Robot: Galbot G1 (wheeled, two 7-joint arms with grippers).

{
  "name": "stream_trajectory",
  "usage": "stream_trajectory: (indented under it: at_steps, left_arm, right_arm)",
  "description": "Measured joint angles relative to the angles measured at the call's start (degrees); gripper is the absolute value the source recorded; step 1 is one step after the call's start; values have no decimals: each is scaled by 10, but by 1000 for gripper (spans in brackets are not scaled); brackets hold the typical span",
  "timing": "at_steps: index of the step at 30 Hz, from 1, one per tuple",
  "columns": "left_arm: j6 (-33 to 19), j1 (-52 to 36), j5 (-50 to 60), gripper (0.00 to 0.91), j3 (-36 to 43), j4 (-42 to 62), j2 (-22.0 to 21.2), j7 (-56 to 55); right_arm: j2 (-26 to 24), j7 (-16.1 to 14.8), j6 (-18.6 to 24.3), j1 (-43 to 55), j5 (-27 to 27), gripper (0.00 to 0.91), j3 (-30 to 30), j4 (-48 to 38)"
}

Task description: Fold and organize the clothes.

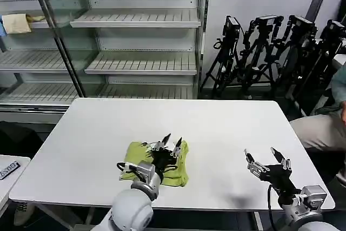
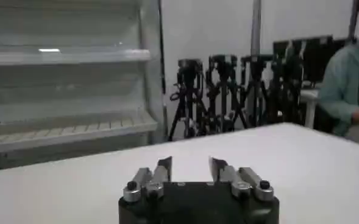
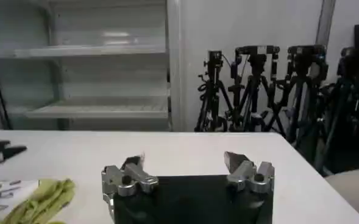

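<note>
The clothes, a lime T-shirt point(image 1: 162, 174), lie folded in a small bundle on the white table point(image 1: 216, 128) near its front edge, left of centre. My left gripper point(image 1: 172, 140) hovers high above the bundle, open, with nothing between its fingers; in the left wrist view this gripper point(image 2: 190, 163) points over bare tabletop. My right gripper point(image 1: 260, 154) hangs open above the table's front right, apart from the shirt. In the right wrist view that gripper point(image 3: 184, 159) is wide open, and the T-shirt point(image 3: 42, 199) shows off to the side beside the left gripper's dark fingertips point(image 3: 5, 150).
Metal shelving point(image 1: 135, 41) stands behind the table, with a cream cloth point(image 1: 16, 24) on one upper shelf. Several black tripods point(image 1: 270, 52) lean against the wall at the back right. A person's knee point(image 1: 321, 128) is beside the table's right edge.
</note>
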Motion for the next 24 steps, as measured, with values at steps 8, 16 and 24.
stream_trajectory:
  at_steps: [8, 16, 24]
  left_arm:
    - [17, 37, -71, 907, -98, -27, 49, -16]
    - [38, 83, -96, 907, -156, -5, 71, -33]
    - [47, 88, -121, 10, -157, 39, 64, -41]
  right_arm:
    - [-4, 0, -1, 11, 1, 907, -7, -4]
    - [-6, 2, -2, 10, -6, 907, -19, -1]
    - [-9, 2, -2, 5, -8, 907, -16, 11]
